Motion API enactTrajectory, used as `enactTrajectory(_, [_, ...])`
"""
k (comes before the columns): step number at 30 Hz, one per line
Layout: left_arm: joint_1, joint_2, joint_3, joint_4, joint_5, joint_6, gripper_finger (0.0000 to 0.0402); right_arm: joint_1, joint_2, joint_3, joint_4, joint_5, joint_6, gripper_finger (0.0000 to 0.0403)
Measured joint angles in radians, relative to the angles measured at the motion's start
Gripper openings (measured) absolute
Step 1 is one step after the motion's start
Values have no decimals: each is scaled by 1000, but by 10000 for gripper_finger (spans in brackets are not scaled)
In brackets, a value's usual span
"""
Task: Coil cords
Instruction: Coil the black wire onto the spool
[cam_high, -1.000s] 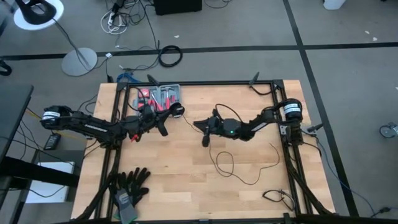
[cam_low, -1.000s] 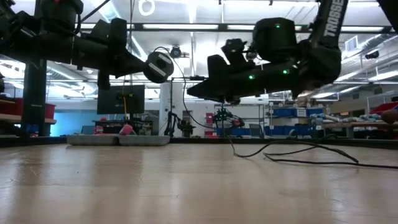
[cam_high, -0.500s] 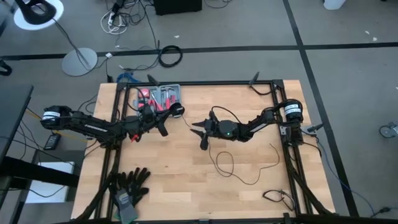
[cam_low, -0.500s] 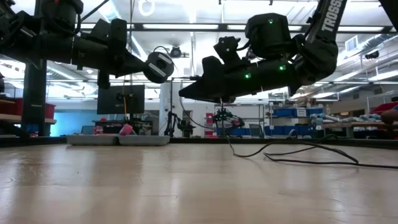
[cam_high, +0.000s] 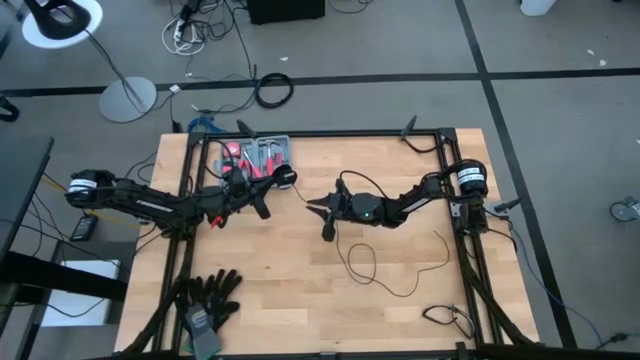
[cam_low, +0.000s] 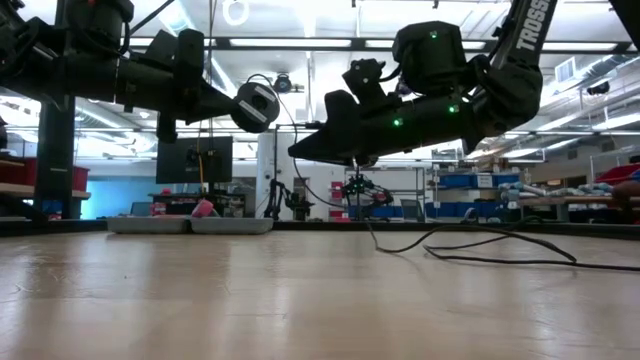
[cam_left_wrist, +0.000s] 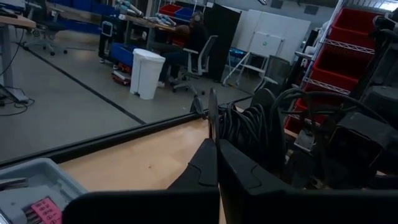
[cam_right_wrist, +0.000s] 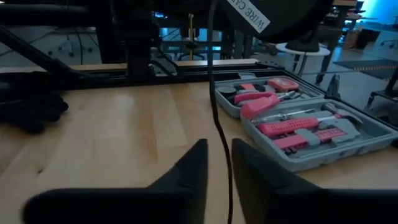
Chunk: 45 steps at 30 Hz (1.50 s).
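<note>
The right end effector (cam_high: 322, 212) has crept toward the left end effector (cam_high: 262, 203), fingers slightly parted around the cords (cam_right_wrist: 216, 112); no pinch shows yet. The left one is clenched, the puck (cam_low: 257, 106) at its tip. Cord trails across the bench (cam_high: 260, 290). "TROSSEN" marks the right arm.

cord (cam_right_wrist: 216, 118): ran between right gripper (cam_right_wrist: 217, 163) fingers, contact unclear | puck (cam_low: 257, 105): label cut off, right wrist view

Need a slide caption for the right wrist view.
Right tool straddles the hanging black cord; pink toolkit tray lies beyond.
</note>
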Motion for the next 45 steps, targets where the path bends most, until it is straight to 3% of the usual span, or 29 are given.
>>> enactTrajectory(5, [0,0,0,0,0,0,0,0,0,0,1,0,0,8])
enactTrajectory(15, [0,0,0,1,4,-5,0,-4,-1,31,4,1,-4,1])
enactTrajectory(23, [0,0,0,0,52,-7,0,-53,-114,34,-62,4,-38,1])
enactTrajectory(28, [0,0,0,21,94,-8,0,-88,-243,35,-344,83,-36,1])
enactTrajectory(33, [0,0,0,109,135,-7,0,-110,-254,34,-577,105,149,0])
enactTrajectory(39, [0,0,0,163,138,0,0,-92,-155,47,-502,10,227,0])
enactTrajectory(45, [0,0,0,143,4,5,0,-55,-46,216,-500,-128,157,0])
